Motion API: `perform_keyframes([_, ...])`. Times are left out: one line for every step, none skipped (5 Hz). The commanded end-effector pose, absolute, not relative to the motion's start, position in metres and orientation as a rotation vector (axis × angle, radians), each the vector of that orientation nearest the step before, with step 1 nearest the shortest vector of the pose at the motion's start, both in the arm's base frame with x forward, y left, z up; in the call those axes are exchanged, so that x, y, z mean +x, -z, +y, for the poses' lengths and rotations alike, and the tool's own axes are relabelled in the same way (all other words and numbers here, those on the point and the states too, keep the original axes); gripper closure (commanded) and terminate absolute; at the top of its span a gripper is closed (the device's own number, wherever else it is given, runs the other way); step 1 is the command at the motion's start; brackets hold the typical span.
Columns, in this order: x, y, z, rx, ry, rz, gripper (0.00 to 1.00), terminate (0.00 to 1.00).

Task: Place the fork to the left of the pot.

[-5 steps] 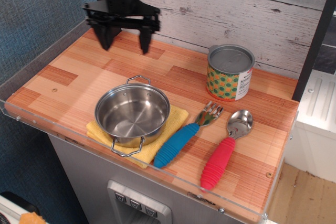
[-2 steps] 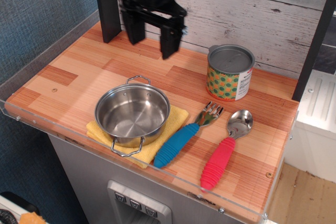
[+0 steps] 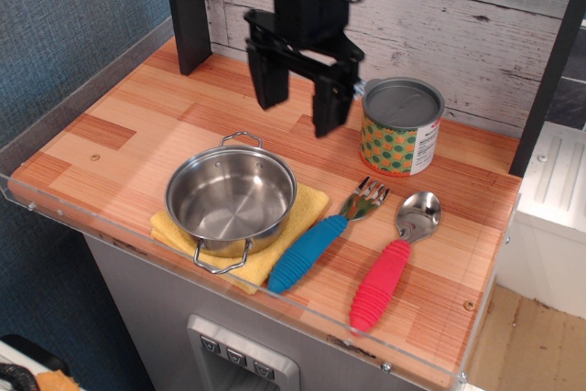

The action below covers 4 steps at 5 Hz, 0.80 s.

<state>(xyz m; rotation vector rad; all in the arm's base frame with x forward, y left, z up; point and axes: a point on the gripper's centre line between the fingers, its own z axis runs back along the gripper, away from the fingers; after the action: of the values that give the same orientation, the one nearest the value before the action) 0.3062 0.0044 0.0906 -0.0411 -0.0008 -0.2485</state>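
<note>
The fork (image 3: 323,237) has a thick ribbed blue handle and short metal tines. It lies flat on the wooden counter just right of the pot, its handle end touching the yellow cloth. The pot (image 3: 231,199) is a small shiny steel pot with two wire loop handles, standing on the yellow cloth (image 3: 305,211). My gripper (image 3: 298,105) is black, hangs open and empty above the counter, behind the pot and up-left of the fork.
A green-and-orange patterned tin can (image 3: 401,126) stands at the back right, close to my gripper. A red-handled spoon (image 3: 392,265) lies right of the fork. A dark post (image 3: 188,11) stands at the back left. A clear rim (image 3: 55,208) edges the counter.
My gripper has moved right and down, from the back left corner to a spot behind the pot next to the can. It stayed open. Nothing on the counter moved.
</note>
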Motion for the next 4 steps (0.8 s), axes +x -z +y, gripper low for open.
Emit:
perform_keyframes([0.292,-0.097,-0.02,-0.004,0.337,-0.057,0.0,0.0])
perform_keyframes([0.291,-0.086,-0.024,0.003,0.347,-0.08,0.0,0.0])
perform_keyframes([0.288,-0.079,-0.027,0.011,0.343,-0.076,0.0,0.0])
perform_keyframes([0.286,-0.069,-0.033,0.012,0.349,-0.071,0.0,0.0])
